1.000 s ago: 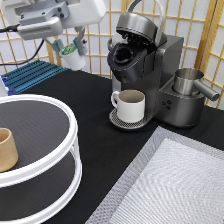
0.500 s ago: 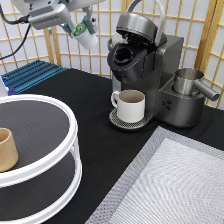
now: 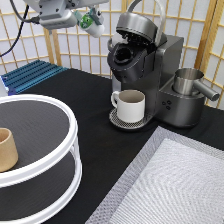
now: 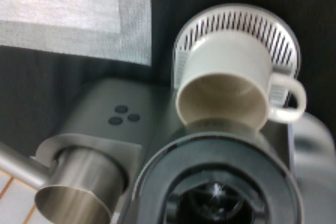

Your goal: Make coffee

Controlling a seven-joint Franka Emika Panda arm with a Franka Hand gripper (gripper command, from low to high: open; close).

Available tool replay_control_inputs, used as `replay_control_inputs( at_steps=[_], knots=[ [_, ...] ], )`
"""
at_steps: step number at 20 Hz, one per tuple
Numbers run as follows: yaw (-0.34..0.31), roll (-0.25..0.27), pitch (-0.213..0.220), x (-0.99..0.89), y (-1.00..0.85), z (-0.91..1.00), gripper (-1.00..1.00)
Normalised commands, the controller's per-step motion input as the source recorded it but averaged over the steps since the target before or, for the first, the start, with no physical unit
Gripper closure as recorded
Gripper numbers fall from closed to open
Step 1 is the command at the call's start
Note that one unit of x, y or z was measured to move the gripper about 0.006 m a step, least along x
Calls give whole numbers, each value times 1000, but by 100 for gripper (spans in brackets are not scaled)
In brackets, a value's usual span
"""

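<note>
Coffee [image 3: 91, 22] pod: green-and-white top showing, pinched in claw [image 3: 90, 21], carried high near the exterior view's top, just left of the coffee machine [image 3: 150, 75]. Well clear of the table [image 3: 95, 125], so nothing gets knocked on the way over. Machine lid [image 3: 140, 20] tipped up, brew chamber [image 3: 123, 54] exposed, empty in wrist view, presumably opened to take the pod. Mug [image 3: 131, 105] parked on drip tray [image 3: 122, 121] below the spout, set to catch the brew. Tan cup [image 3: 7, 149] on round white stand [image 3: 45, 145], exterior view's left, untouched. Steel jug [image 3: 189, 81] at machine's right side.
</note>
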Motion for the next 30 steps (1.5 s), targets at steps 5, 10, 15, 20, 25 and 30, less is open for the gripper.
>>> replay_control_inputs(
  at_steps=[5, 10, 15, 20, 25, 30],
  knots=[
    [-185, 70, 74, 398, 234, 105, 100],
    [-177, 8, 37, 257, 264, -16, 100],
    [-86, -13, 32, 33, 515, 27, 100],
    [-47, 0, 26, 154, 377, 95, 100],
    [-61, 0, 9, 148, 99, -115, 100],
    [-66, -6, 19, 51, 166, -120, 100]
  ],
)
